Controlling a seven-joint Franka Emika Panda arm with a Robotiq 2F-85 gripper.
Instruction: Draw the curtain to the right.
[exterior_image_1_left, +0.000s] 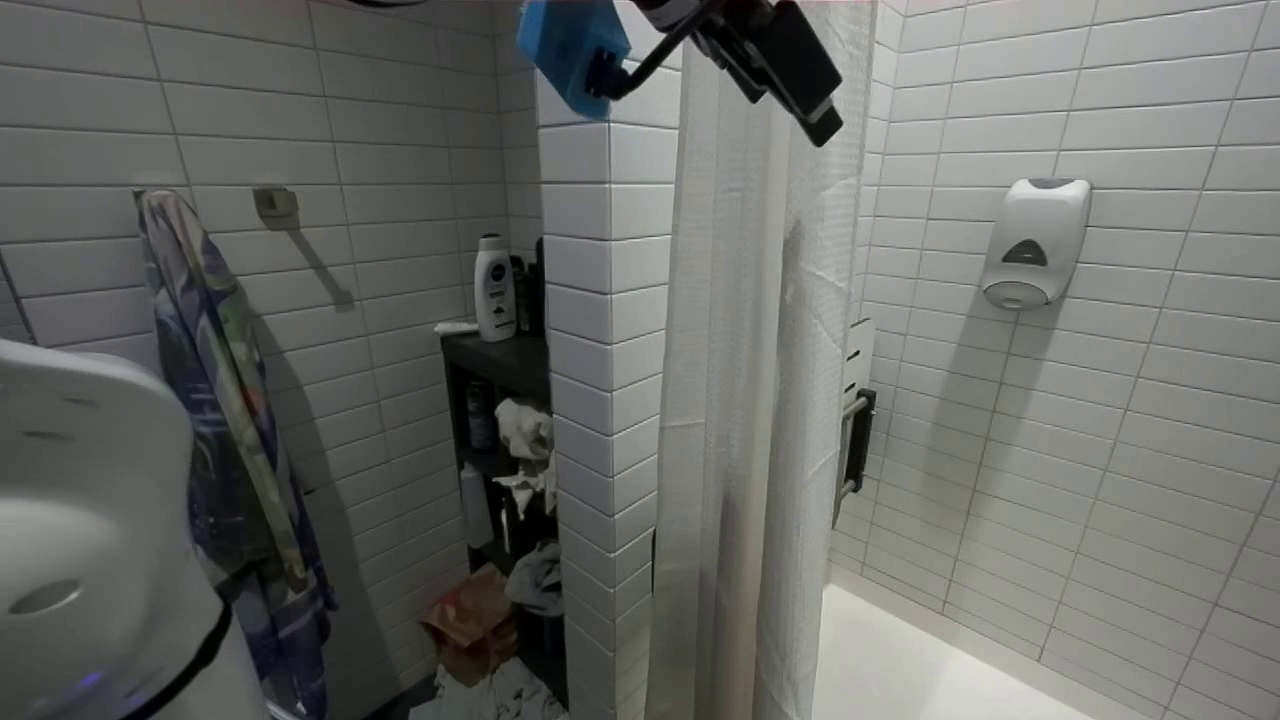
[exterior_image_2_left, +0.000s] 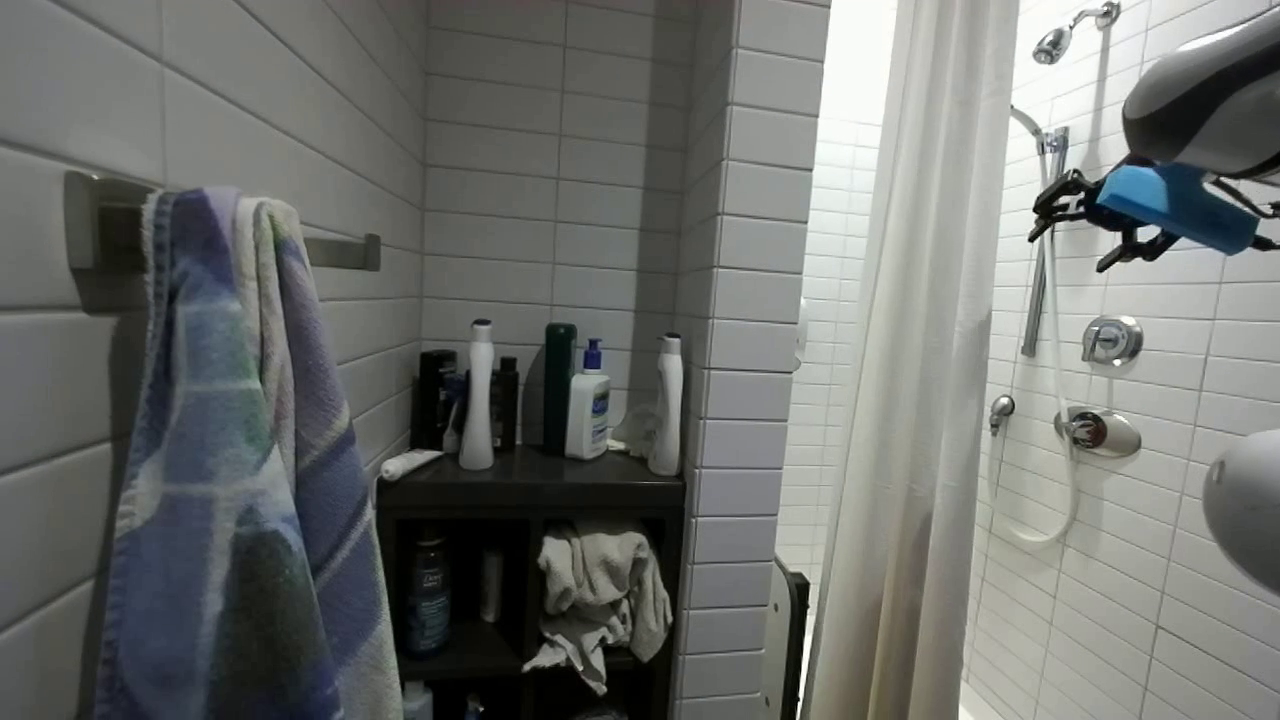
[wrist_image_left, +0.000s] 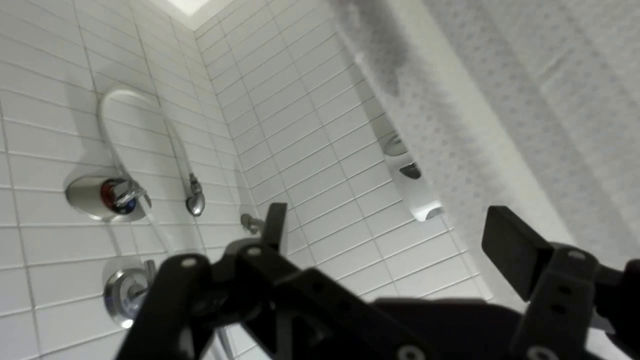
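The tall white curtain hangs gathered in vertical folds in both exterior views (exterior_image_1_left: 735, 400) (exterior_image_2_left: 915, 330), beside the tiled column. In the wrist view the curtain (wrist_image_left: 500, 115) crosses the upper right diagonally, behind the right finger. My gripper (wrist_image_left: 393, 235) has its two black fingers wide apart with nothing between them. In an exterior view the gripper (exterior_image_2_left: 1068, 250) is right of the curtain, apart from it in the picture. It also shows high up in front of the curtain (exterior_image_1_left: 790, 115), where its fingers are partly hidden. Whether the right finger touches the fabric cannot be told.
A white tiled column (exterior_image_1_left: 610, 330) stands left of the curtain. A dark shelf (exterior_image_2_left: 530, 490) with bottles is beyond it. A towel (exterior_image_2_left: 240, 400) hangs on the left wall. A soap dispenser (exterior_image_1_left: 1038, 240) and shower valves (exterior_image_2_left: 1112, 340) are on the shower walls.
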